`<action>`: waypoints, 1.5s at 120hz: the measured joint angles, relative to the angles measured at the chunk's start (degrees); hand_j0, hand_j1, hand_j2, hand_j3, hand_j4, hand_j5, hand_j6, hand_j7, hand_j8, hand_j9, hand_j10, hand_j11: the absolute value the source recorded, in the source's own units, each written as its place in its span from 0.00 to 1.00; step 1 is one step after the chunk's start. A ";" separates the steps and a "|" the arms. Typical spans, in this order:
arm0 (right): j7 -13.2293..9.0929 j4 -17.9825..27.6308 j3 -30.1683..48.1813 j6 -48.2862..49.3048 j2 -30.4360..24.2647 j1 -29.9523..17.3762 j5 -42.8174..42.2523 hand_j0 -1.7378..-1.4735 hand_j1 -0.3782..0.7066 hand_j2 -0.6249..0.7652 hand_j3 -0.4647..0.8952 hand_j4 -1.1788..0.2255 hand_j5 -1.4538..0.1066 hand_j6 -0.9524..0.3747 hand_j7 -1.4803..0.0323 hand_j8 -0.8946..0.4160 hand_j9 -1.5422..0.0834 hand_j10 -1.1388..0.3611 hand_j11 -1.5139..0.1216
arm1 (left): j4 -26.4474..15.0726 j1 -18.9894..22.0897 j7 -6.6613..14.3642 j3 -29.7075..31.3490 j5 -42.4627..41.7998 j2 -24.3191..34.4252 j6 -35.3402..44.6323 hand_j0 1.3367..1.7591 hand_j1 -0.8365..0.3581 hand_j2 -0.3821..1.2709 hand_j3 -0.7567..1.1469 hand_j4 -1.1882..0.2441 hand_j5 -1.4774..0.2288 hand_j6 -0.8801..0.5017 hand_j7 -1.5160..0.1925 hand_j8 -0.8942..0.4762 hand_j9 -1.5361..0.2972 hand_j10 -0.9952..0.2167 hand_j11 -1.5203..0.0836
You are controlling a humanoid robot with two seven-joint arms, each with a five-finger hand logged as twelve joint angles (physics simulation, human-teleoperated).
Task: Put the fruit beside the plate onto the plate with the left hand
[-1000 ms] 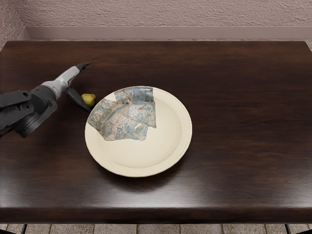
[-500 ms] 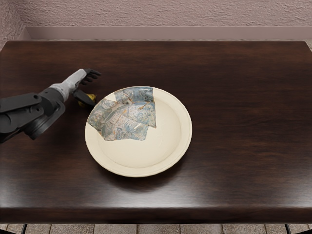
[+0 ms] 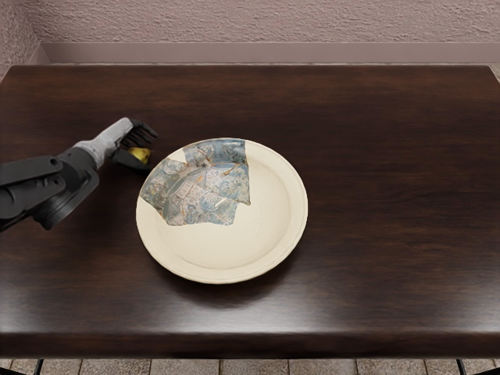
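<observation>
Dark wooden table (image 3: 375,156), left hand (image 3: 134,145) low on it. Fingers (image 3: 145,131), spread a moment ago, now curling around fruit (image 3: 141,154), not yet pinned against thumb. Just beyond fingertips: plate (image 3: 297,211). Looks nearly gripped; next, lifting it up.

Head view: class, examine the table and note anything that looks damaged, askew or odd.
The plate stands out: a blue-grey pattern covers only its upper-left part and ends in jagged edges, while the rest is plain cream. Nothing looks spilled. The left hand is closing around the fruit just beside the rim.
</observation>
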 joint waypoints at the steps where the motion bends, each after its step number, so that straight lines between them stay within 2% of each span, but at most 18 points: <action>1: 0.00 0.00 0.00 0.00 0.00 0.00 0.00 0.30 0.05 0.45 0.34 0.83 0.92 0.71 0.96 0.67 0.94 0.75 0.91 | 0.00 0.00 0.00 0.04 0.00 0.00 0.00 0.76 0.51 0.27 0.40 0.50 0.50 0.29 0.52 0.31 0.49 0.43 0.55; 27: 0.00 0.00 0.00 0.02 0.00 0.00 -0.02 0.30 0.05 0.45 0.34 0.83 0.92 0.71 0.96 0.67 0.94 0.75 0.91 | -0.07 -0.13 0.11 1.12 0.26 0.09 -0.09 0.75 0.49 0.24 0.40 0.45 0.42 0.25 0.44 0.39 0.42 0.40 0.46; 51: 0.00 0.00 0.00 0.02 0.00 0.00 -0.02 0.30 0.05 0.45 0.34 0.83 0.92 0.71 0.96 0.67 0.94 0.75 0.91 | -0.54 -1.05 0.28 1.72 -0.27 1.78 -0.26 0.75 0.46 0.35 0.40 0.41 0.38 0.23 0.40 0.40 0.39 0.41 0.43; 64: 0.00 0.00 0.00 0.02 0.00 0.00 -0.02 0.30 0.05 0.45 0.34 0.83 0.92 0.71 0.96 0.67 0.94 0.75 0.91 | -1.62 -2.85 0.30 1.77 -0.52 4.18 -0.37 0.75 0.44 0.37 0.40 0.40 0.37 0.22 0.40 0.39 0.38 0.43 0.43; 88: 0.00 0.00 0.00 0.01 0.00 0.00 -0.02 0.30 0.05 0.45 0.34 0.83 0.92 0.71 0.96 0.67 0.94 0.75 0.91 | -3.07 -4.63 0.45 1.79 -0.73 5.09 -0.58 0.76 0.42 0.40 0.40 0.40 0.36 0.21 0.39 0.41 0.37 0.45 0.42; 122: 0.00 0.00 0.00 0.01 0.00 0.00 -0.02 0.30 0.05 0.45 0.34 0.83 0.92 0.71 0.96 0.67 0.94 0.75 0.91 | -4.43 -7.96 0.66 1.85 -0.95 6.24 -0.73 0.76 0.43 0.34 0.40 0.40 0.36 0.21 0.38 0.41 0.37 0.46 0.42; 128: 0.00 0.00 0.00 0.00 0.00 0.00 -0.02 0.30 0.05 0.45 0.34 0.83 0.92 0.71 0.96 0.67 0.94 0.75 0.91 | -4.91 -8.89 0.94 1.82 -0.97 6.30 -0.76 0.75 0.44 0.32 0.40 0.40 0.35 0.20 0.38 0.40 0.36 0.45 0.42; 150: 0.00 0.00 0.00 0.00 0.00 0.00 -0.01 0.30 0.05 0.45 0.34 0.83 0.92 0.71 0.96 0.67 0.94 0.75 0.91 | -7.56 -11.05 1.97 1.21 -0.96 6.41 -0.73 0.75 0.45 0.34 0.40 0.39 0.36 0.20 0.38 0.39 0.37 0.43 0.42; 156: 0.00 0.00 0.00 -0.01 0.00 0.00 -0.01 0.30 0.05 0.45 0.34 0.83 0.92 0.71 0.96 0.67 0.94 0.75 0.91 | -8.61 -11.50 2.01 1.04 -0.94 6.94 -0.76 0.75 0.45 0.32 0.40 0.40 0.35 0.21 0.38 0.39 0.37 0.43 0.42; 169: 0.00 0.00 0.00 0.00 0.00 0.00 -0.01 0.30 0.05 0.45 0.34 0.83 0.92 0.71 0.96 0.67 0.94 0.75 0.91 | -11.30 -12.10 2.77 0.19 -0.96 7.96 -0.72 0.75 0.44 0.35 0.40 0.39 0.36 0.19 0.38 0.38 0.37 0.43 0.42; 180: 0.00 0.00 0.00 0.01 0.00 0.00 -0.01 0.30 0.05 0.45 0.34 0.83 0.92 0.71 0.96 0.67 0.94 0.75 0.91 | -13.76 -13.25 3.14 -0.17 -0.98 8.65 -0.70 0.75 0.45 0.33 0.40 0.39 0.36 0.19 0.38 0.38 0.37 0.43 0.42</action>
